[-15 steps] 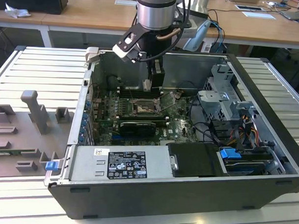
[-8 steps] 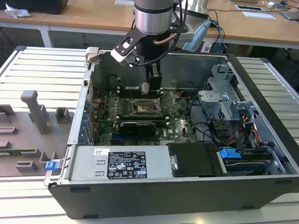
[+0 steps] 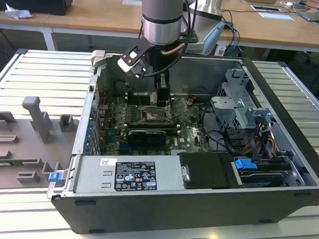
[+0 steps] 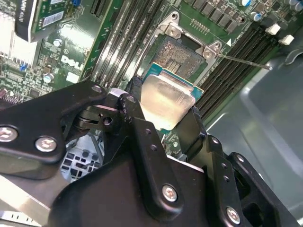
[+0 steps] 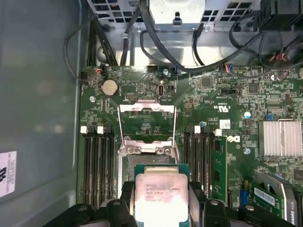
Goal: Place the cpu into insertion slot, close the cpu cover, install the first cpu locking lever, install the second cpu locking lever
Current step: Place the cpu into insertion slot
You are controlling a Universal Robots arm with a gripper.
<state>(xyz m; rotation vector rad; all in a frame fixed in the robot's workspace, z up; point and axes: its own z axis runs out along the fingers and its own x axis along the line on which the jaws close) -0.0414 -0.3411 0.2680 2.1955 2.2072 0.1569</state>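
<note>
Cpu [image 5: 160, 201]: small flat chip, judged light, stiff, fragile on its contact face, best held by opposite edges; clamped so in the narrowly closed gripper [image 5: 161, 189], just above the open slot [image 4: 177, 54], cover [image 5: 147, 108] raised, upper centre of the exterior view.

cpu [image 5: 160, 198], silver face showing w/ green rim, pinched in gripper [image 5: 161, 190] close above insertion slot [image 4: 176, 54], not seated; cpu cover [image 5: 147, 107] swung open.
</note>
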